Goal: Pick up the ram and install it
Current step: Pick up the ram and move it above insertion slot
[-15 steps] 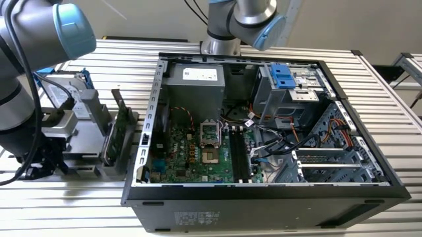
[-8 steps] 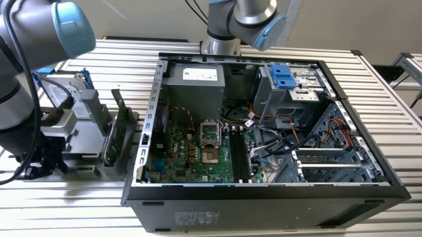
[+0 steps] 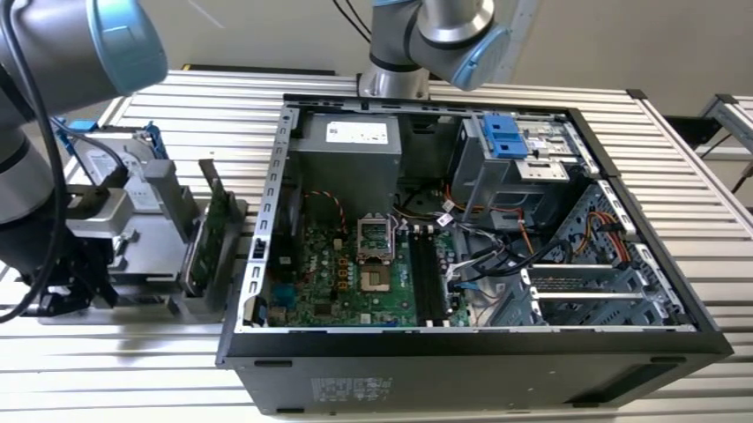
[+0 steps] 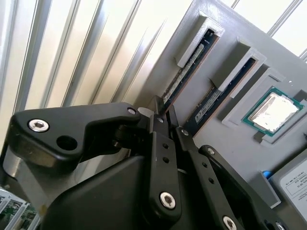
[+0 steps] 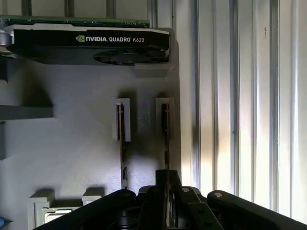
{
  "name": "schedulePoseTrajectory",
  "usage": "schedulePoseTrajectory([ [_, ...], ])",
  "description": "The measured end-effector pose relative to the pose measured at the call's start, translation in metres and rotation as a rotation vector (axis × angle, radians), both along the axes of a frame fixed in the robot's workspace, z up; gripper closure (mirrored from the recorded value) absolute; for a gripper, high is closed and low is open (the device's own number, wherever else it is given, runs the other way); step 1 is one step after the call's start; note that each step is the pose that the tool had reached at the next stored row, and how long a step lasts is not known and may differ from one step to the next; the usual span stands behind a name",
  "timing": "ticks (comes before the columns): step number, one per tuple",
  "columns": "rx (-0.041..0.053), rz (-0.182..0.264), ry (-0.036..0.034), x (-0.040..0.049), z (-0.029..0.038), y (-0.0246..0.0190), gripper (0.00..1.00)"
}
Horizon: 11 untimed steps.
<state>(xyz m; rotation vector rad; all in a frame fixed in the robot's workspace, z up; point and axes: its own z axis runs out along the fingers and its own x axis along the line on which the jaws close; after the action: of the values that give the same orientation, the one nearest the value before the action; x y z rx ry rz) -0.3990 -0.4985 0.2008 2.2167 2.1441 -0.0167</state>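
the jaws of the gripper are pinched shut on one end of the ram. the ram stands on its thin edge in a slot of the grey holder, just beside another stick. the holder sits on the worktop at the exterior view's left.

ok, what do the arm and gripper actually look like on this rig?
In the exterior view the arm is built of silver-grey tube sections with round light-blue joint caps, and a black cable runs along it. In the second wrist view the gripper is matte black, made of flat linkage bars pinned with silver screw heads.
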Motion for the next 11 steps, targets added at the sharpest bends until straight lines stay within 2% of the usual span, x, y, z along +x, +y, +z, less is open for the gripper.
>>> schedulePoseTrajectory([
  [11,0.0,0.0,0.0,0.0,0.0116,0.0,1.0],
])
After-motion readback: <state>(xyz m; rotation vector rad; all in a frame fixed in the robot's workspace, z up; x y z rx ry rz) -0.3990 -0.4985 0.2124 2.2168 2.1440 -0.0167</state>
